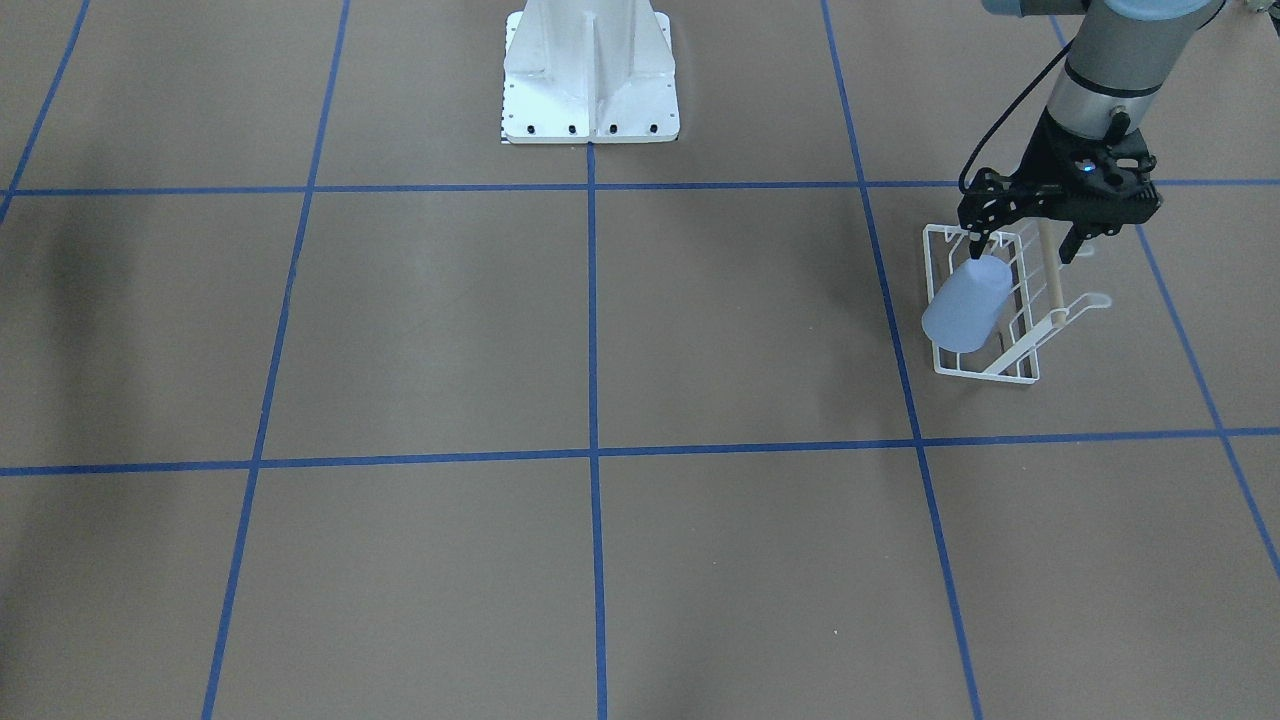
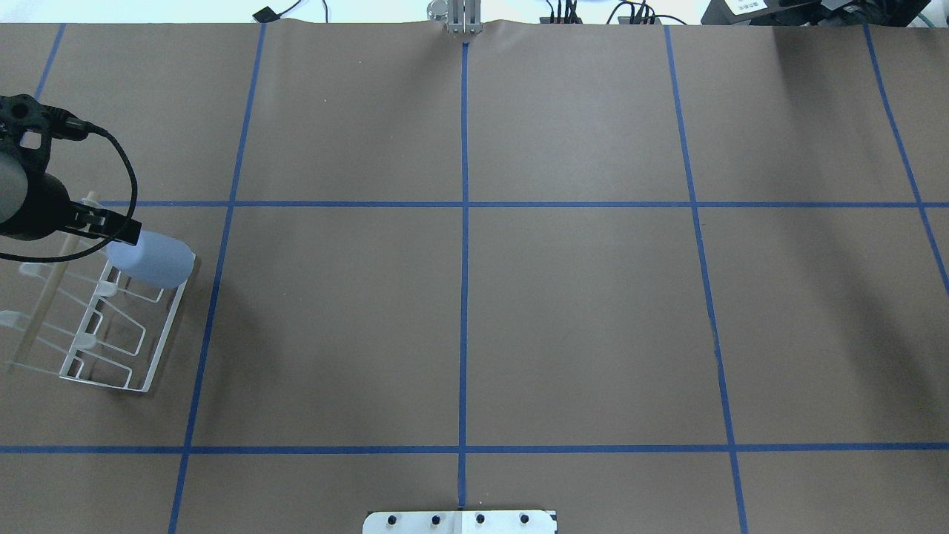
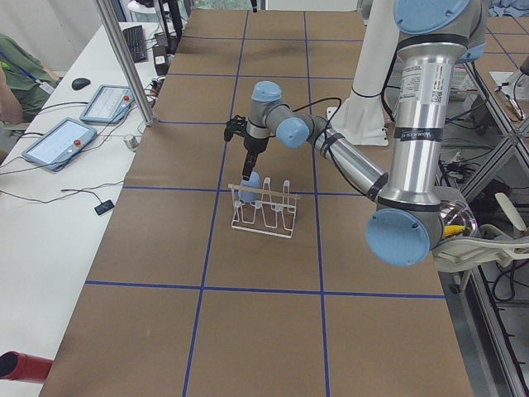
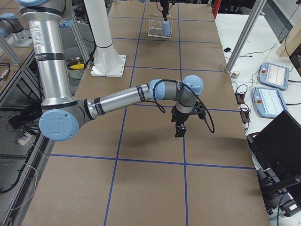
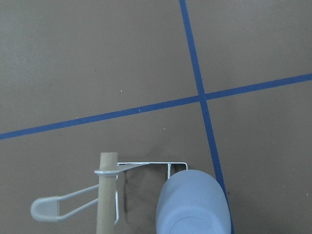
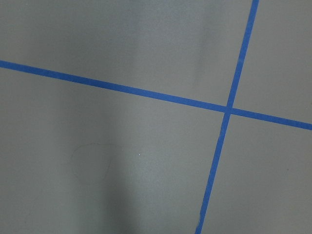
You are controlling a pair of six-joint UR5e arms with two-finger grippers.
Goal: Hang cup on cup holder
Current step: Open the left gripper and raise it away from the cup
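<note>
The pale blue cup [image 1: 968, 303] sits tilted on a prong at the end of the white wire cup holder [image 1: 985, 372], its wide rim low and its base up. My left gripper [image 1: 1021, 252] hovers over the holder, open, one finger at the cup's base and the other past the wooden bar [image 1: 1050, 280]. In the overhead view the cup [image 2: 152, 259] and holder [image 2: 111, 382] are at the far left. The left wrist view shows the cup [image 5: 192, 204] and bar [image 5: 106, 195], no fingers. My right gripper [image 4: 181, 125] hangs above bare table; I cannot tell whether it is open or closed.
The robot's white base plate [image 1: 590, 80] stands at the middle of the table's robot side. Blue tape lines [image 2: 463, 297] grid the brown table. Tablets [image 3: 62, 141] and a laptop [image 4: 277, 150] lie on side benches beyond the table's edge.
</note>
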